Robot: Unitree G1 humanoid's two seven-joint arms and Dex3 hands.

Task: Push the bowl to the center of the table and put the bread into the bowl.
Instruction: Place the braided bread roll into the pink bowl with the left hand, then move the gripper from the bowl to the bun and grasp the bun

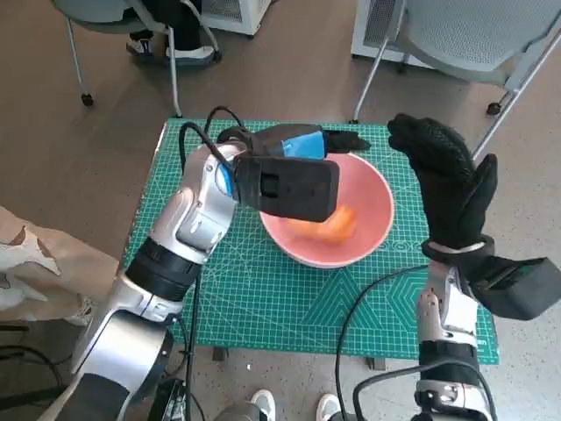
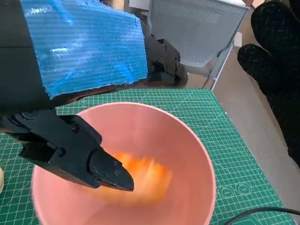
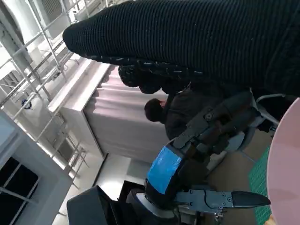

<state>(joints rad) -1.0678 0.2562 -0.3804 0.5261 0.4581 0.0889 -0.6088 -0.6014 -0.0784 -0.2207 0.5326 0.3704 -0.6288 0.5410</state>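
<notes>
The pink bowl [image 1: 329, 219] is sitting near the middle of the green cutting mat [image 1: 254, 298] that is covering the table; the orange bread [image 1: 331, 224] is lying inside it, blurred in the left wrist view, so both steps are looking done to me; only drawing the arms clear seems left. The left hand [image 1: 302, 145] is hovering over the bowl's far rim, fingers apart and holding nothing; the right hand [image 1: 447, 180] is standing raised beside the bowl, its glove spread and empty. Grey chairs [image 1: 473, 35] are crowding the far side; a black cable [image 1: 368, 294] is trailing across the mat; a person [image 3: 176, 115] is sitting nearby.
</notes>
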